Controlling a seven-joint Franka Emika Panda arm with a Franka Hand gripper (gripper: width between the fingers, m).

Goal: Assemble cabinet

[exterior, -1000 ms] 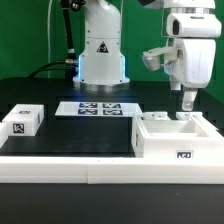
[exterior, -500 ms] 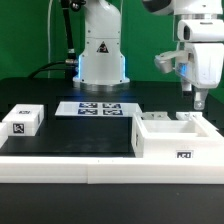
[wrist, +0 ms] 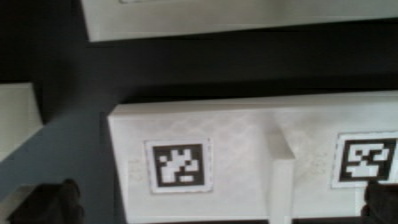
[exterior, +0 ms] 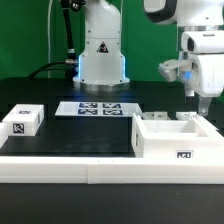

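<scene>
The cabinet (exterior: 175, 137) is a white boxy body of flat panels with an open top, standing at the exterior view's right just behind the white rail, with a small tag on its front. My gripper (exterior: 203, 108) hangs just above a separate white part behind the cabinet without touching it. In the wrist view that part (wrist: 249, 135) shows two black-and-white tags and a raised rib between them. The gripper (wrist: 214, 205) has its dark fingertips (wrist: 45, 200) wide apart there, open and empty.
A small white tagged block (exterior: 22, 122) lies at the exterior view's left. The marker board (exterior: 98, 108) lies in the middle before the white robot base (exterior: 102, 50). A white rail (exterior: 100, 165) runs across the table in front of the parts.
My gripper has moved toward the exterior view's right and slightly down, staying over the parts behind the cabinet. The parts have not moved.
</scene>
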